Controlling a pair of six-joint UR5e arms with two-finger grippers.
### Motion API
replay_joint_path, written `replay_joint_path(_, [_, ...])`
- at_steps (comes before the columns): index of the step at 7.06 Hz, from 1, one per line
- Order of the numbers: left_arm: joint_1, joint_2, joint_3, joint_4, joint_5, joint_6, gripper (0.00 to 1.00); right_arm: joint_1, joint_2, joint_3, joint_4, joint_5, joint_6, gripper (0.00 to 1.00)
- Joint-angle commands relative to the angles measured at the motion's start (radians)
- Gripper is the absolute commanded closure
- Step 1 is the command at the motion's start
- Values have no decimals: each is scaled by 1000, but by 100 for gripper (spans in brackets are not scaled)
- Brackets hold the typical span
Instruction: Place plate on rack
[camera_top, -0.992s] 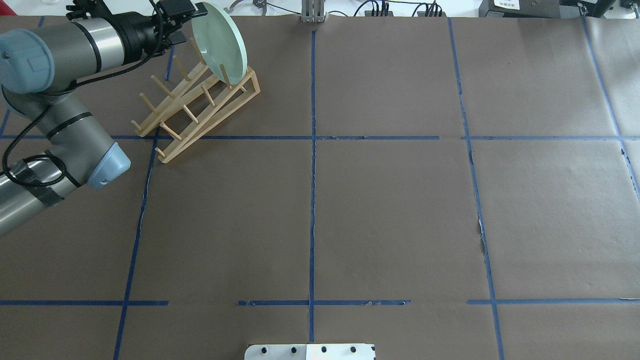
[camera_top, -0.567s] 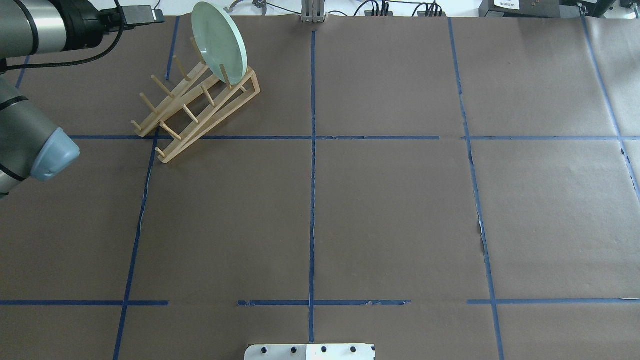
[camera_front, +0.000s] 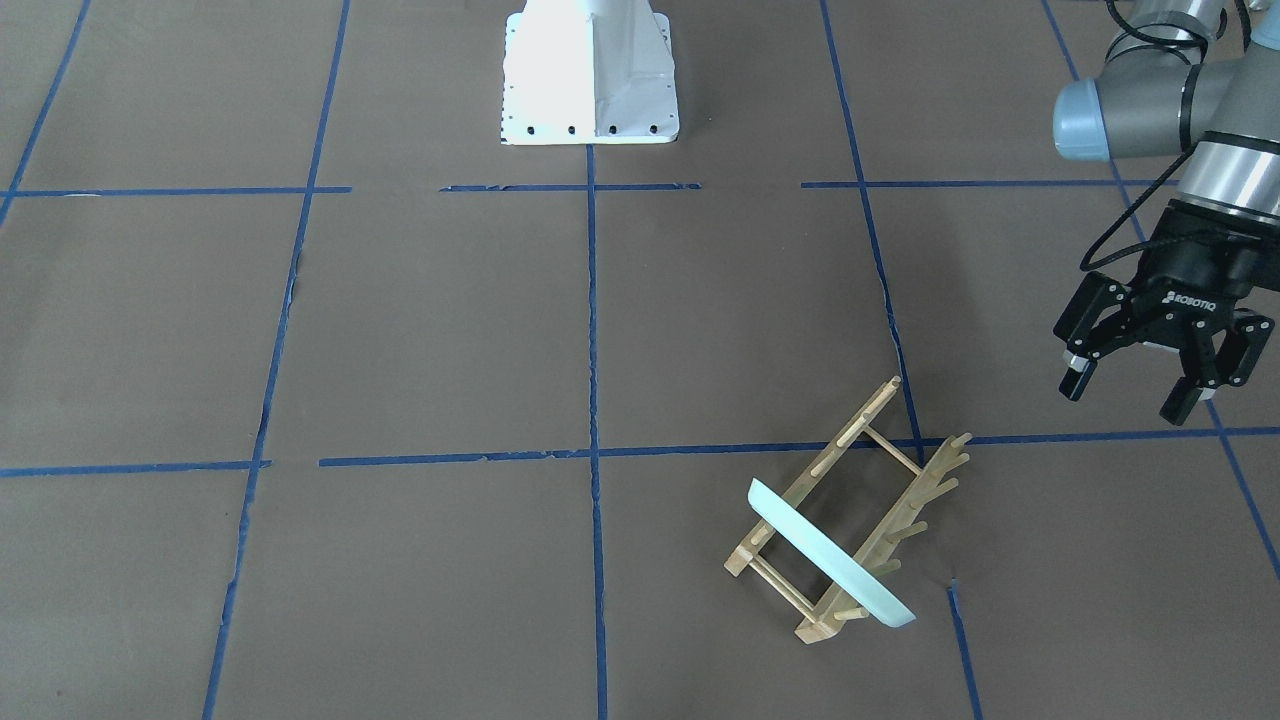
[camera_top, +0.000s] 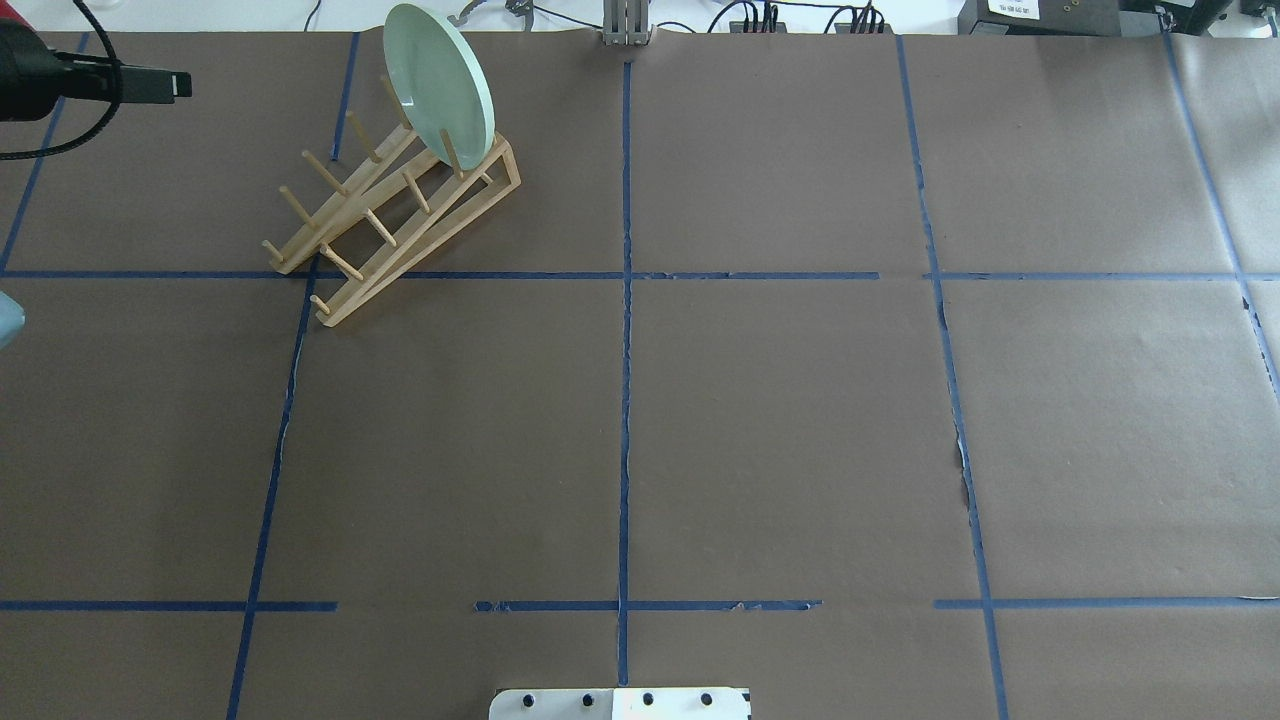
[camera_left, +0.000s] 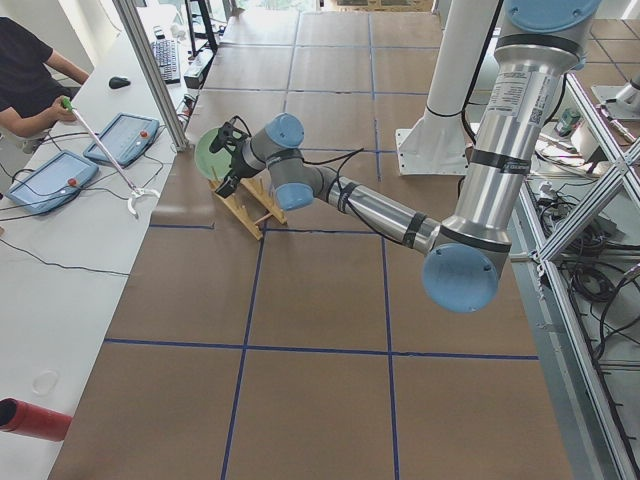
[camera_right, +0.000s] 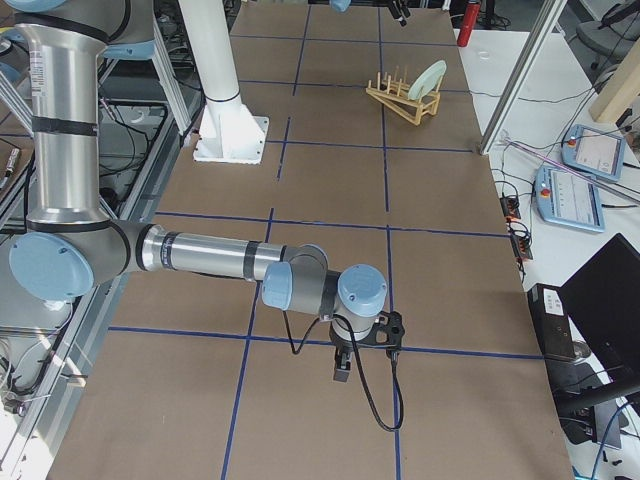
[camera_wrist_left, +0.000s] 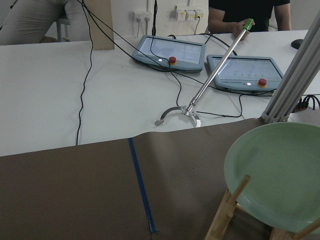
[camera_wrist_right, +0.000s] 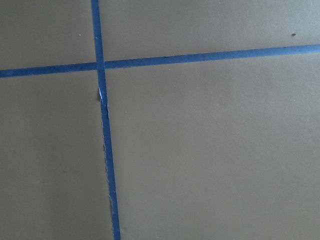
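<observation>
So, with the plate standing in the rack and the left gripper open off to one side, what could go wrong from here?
1. The plate leans on edge at one end of the rack, so a knock could tip it out over that end.
2. The left gripper hangs open, apart from the rack; a careless sweep of that arm might nudge it.

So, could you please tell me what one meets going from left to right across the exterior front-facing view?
white robot base → rack holding the plate → left gripper, open
</observation>
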Motion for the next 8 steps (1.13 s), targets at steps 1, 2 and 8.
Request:
replay_joint_path(1, [-99, 15, 7, 172, -116, 196, 0, 0, 0, 0, 0, 0, 0, 0])
replay_joint_path(2, [-144, 6, 6, 291, -118, 312, 0, 0, 0, 0, 0, 0, 0, 0])
replay_joint_path(8, [-375, 106, 217, 578, -429, 792, 0, 0, 0, 0, 0, 0, 0, 0])
